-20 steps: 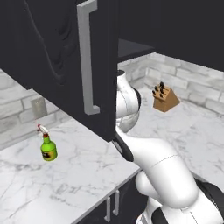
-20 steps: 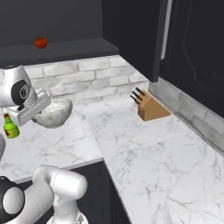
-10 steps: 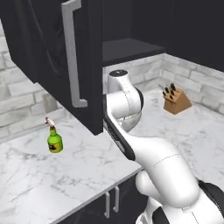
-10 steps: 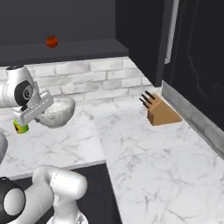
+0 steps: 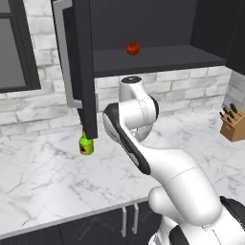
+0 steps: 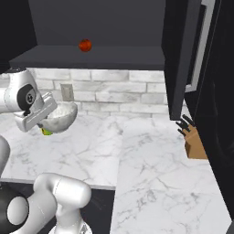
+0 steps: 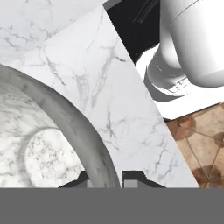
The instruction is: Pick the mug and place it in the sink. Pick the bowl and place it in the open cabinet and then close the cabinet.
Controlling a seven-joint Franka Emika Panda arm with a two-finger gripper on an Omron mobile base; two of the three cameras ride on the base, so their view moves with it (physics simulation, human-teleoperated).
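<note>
The speckled grey-white bowl hangs above the marble counter, and my gripper is shut on its near rim. In the hand view the bowl curves across the left, its rim pinched in the gripper. Above and behind it the black wall cabinet stands open, its door swung out to the right. From the left base view the door with its silver bar handle hangs left of my arm, the shelf behind. The mug and the sink are out of view.
A red round fruit sits on the cabinet shelf. A green bottle stands on the counter under the door, partly behind the bowl. A knife block stands at the right by the wall.
Both base views have shifted, so the base has moved and now faces the open cabinet more squarely. The bowl stays in my gripper, held at about the same height.
</note>
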